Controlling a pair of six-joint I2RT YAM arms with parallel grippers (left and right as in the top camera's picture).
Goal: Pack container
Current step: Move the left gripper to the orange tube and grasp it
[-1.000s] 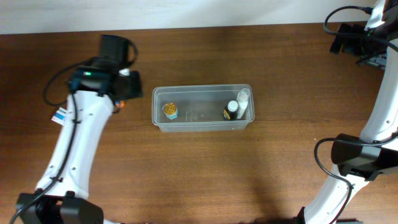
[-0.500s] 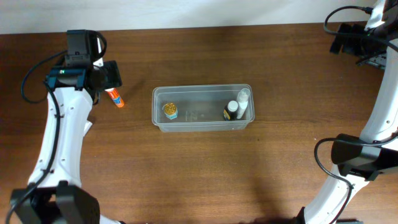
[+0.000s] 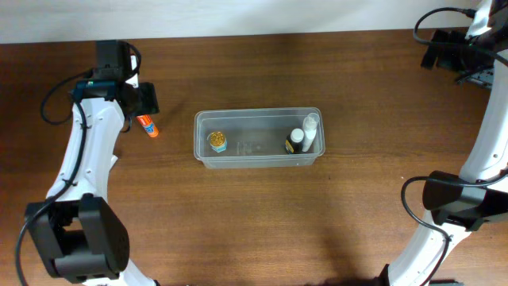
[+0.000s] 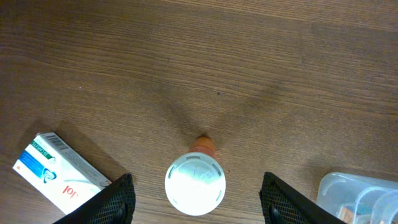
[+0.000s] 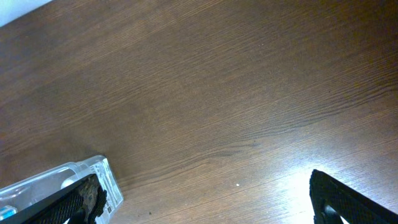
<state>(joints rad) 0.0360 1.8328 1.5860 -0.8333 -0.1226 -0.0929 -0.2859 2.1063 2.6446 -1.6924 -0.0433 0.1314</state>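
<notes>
Over table left | left claw spread, aimed down over orange tube | right claw spread, empty

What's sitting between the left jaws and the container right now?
An orange-and-white tube lies close by the left gripper. Beyond it there is only bare table up to the container. The overhead view shows this.
</notes>
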